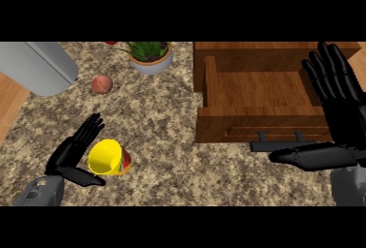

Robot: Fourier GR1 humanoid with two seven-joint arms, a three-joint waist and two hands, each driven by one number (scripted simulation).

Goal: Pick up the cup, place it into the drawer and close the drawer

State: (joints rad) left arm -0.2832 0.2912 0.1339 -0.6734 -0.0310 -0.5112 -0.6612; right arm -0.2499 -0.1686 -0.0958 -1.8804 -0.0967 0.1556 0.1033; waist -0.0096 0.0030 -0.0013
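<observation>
Speckled stone counter (164,121), cup awaiting pickup, drawer standing open.

Far left: grey appliance body (39,65), identity unclear, and a reddish round item (101,84), perhaps an apple. Lower left: left hand (71,155), fingers straight, thumb spread below, cupped beside the yellow cup (107,157), which stands upright with its mouth facing up; touching or nearly so, not yet closed round it, presumably framing a grasp. Top centre: potted plant (148,55). Right: wooden drawer (250,87), pulled out to receive the cup, dark handle (282,144) forward. Far right: right hand (336,116), fingers extended, holding nothing, hovers by the drawer front, likely placed for the closing push.
</observation>
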